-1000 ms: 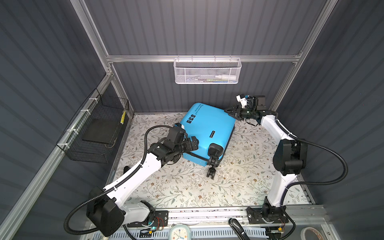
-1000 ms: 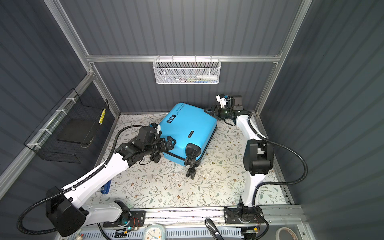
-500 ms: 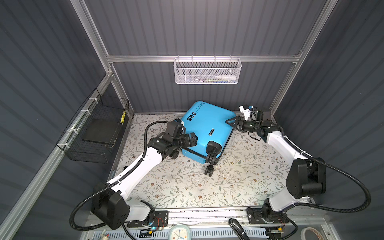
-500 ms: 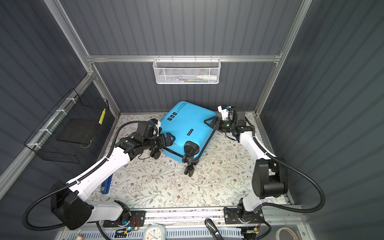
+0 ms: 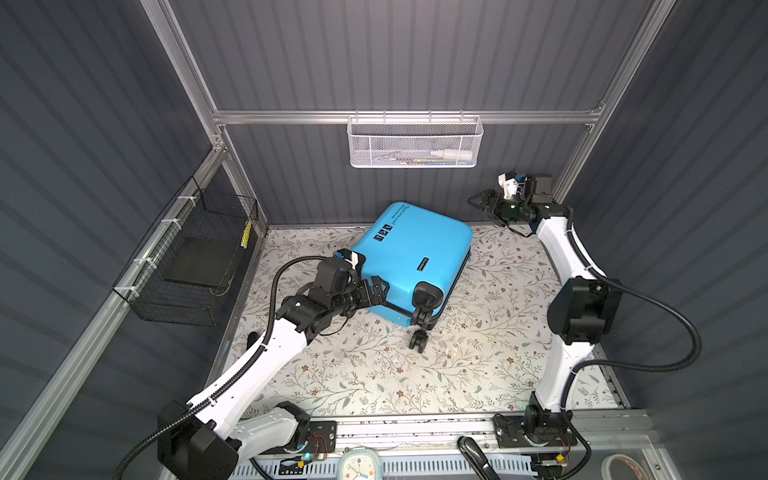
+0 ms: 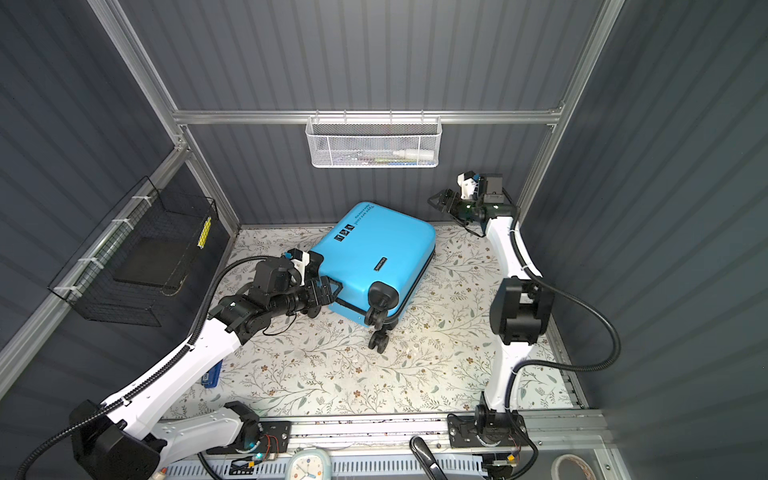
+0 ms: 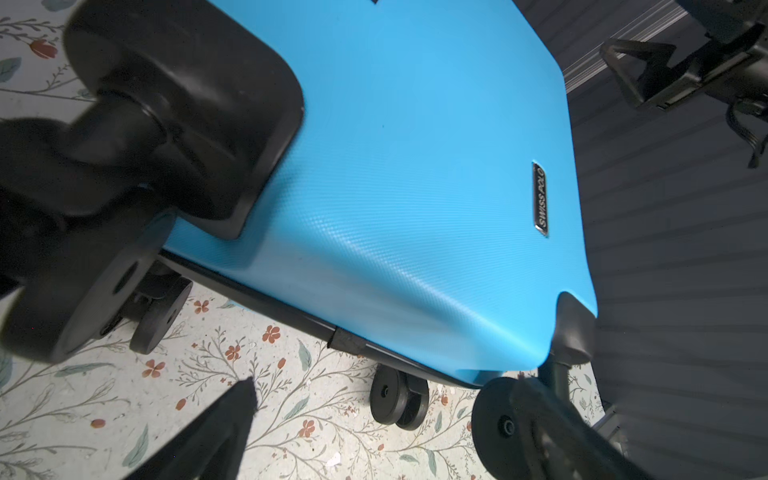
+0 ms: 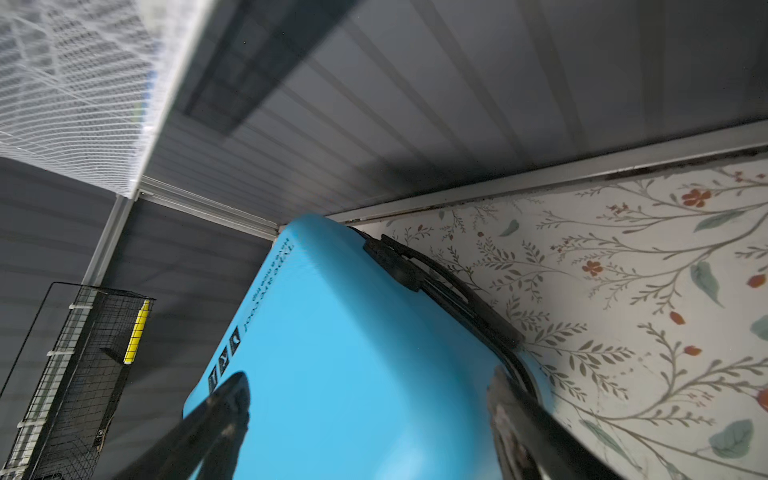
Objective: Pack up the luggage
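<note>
The luggage point(image 5: 415, 257) point(image 6: 376, 257) is a bright blue hard-shell suitcase that lies shut and flat on the floral mat, its black wheels point(image 5: 419, 340) pointing at the front. My left gripper point(image 5: 376, 291) point(image 6: 326, 291) stands open at the suitcase's near left wheel corner. In the left wrist view the shell point(image 7: 415, 166) fills the frame, bare mat shows between the fingers point(image 7: 220, 432), and a wheel point(image 7: 498, 424) sits beside one of them. My right gripper point(image 5: 478, 202) point(image 6: 438, 202) hangs open in the air off the far right corner. Its wrist view looks down on the shell point(image 8: 353, 353) and the black handle point(image 8: 436, 286).
A white mesh basket point(image 5: 415, 143) hangs on the back rail. A black wire basket point(image 5: 195, 266) is fixed to the left wall. A small blue item point(image 6: 212, 374) lies by the left arm. A clock point(image 5: 359, 467) and a tape roll point(image 5: 623, 467) sit along the front rail.
Half a second ago the right gripper was down at the suitcase's right corner. It has since lifted back toward the far right post with its jaws wider. The left arm barely shifted.
</note>
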Tool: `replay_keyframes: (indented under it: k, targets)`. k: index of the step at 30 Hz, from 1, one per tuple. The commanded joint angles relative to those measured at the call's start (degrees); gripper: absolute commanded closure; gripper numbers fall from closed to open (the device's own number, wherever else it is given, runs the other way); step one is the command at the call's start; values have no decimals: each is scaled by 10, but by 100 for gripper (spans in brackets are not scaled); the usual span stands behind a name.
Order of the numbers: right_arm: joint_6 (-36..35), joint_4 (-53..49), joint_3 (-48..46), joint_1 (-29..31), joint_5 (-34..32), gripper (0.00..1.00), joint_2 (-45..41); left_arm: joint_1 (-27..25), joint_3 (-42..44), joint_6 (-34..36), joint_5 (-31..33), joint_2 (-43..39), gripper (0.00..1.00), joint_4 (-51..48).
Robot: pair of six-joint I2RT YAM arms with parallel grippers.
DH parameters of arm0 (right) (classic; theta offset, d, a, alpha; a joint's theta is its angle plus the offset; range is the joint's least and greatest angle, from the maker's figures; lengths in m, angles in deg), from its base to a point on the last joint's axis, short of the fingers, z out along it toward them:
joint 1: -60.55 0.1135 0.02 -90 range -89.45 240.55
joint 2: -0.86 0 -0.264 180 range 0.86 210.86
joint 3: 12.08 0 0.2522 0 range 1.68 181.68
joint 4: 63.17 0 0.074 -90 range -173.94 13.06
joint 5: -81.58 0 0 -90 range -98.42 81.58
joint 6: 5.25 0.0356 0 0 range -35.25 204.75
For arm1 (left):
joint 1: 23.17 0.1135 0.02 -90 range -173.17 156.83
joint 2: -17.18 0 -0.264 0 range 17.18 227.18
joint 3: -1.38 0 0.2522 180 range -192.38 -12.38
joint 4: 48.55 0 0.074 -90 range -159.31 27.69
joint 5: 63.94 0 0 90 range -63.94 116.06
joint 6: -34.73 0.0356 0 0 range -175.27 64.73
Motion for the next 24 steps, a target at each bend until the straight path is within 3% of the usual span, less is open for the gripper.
replay_keyframes:
  k: [1,5,12,18,24]
  targets:
    - [13,-49,51,3,39,11,54,3,-1,2,-14,14,0,7]
    - [34,-33,78,5,83,13,100,3,-5,9,-18,30,0,12]
    - [88,77,32,16,178,16,115,3,-8,18,-9,40,0,18]
    - [89,128,-50,28,209,18,81,3,-8,25,-2,50,0,28]
    - [103,208,-189,41,229,20,8,3,-24,51,18,60,0,16]
